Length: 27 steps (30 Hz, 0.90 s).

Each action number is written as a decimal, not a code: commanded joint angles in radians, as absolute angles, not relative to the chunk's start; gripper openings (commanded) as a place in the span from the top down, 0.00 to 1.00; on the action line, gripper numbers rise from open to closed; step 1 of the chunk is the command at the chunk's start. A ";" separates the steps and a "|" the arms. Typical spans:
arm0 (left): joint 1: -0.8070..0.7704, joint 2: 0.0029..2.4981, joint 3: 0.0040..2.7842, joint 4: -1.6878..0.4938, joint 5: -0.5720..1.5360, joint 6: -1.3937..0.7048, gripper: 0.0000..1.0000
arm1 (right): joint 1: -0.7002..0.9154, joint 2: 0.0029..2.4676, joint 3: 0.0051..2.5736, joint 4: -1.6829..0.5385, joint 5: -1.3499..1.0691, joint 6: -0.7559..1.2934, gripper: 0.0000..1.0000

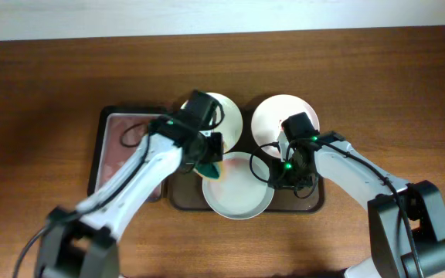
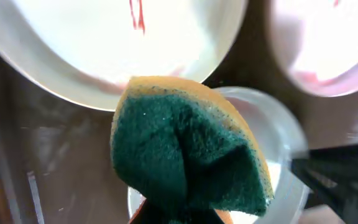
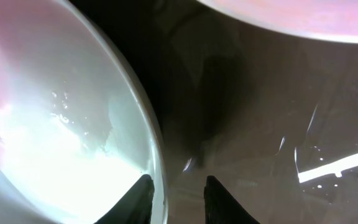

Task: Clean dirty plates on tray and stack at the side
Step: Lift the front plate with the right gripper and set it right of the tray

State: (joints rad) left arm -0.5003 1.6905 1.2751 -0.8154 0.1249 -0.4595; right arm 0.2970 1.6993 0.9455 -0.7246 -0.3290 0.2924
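Three plates lie on the dark brown tray (image 1: 312,202). The cream-white plate (image 1: 226,116) at the back left bears a red smear (image 2: 137,15). The pinkish-white plate (image 1: 275,116) is at the back right, and the pale mint plate (image 1: 238,193) sits in front. My left gripper (image 1: 207,154) is shut on a green and yellow sponge (image 2: 185,155), held just above the mint plate's (image 2: 284,143) left rim. My right gripper (image 3: 179,199) is open low over the tray, its fingers straddling the mint plate's (image 3: 61,143) right rim without pinching it.
A smaller black tray (image 1: 107,147) with a pinkish inside lies just left of the brown tray, under my left arm. Bare wooden table (image 1: 45,93) surrounds both trays. In the left wrist view my right gripper (image 2: 337,180) shows dark at the right edge.
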 commanded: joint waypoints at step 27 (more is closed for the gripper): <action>-0.034 1.923 1.245 -0.804 0.036 -0.229 1.00 | 0.574 1.555 1.336 -1.003 0.659 0.327 0.96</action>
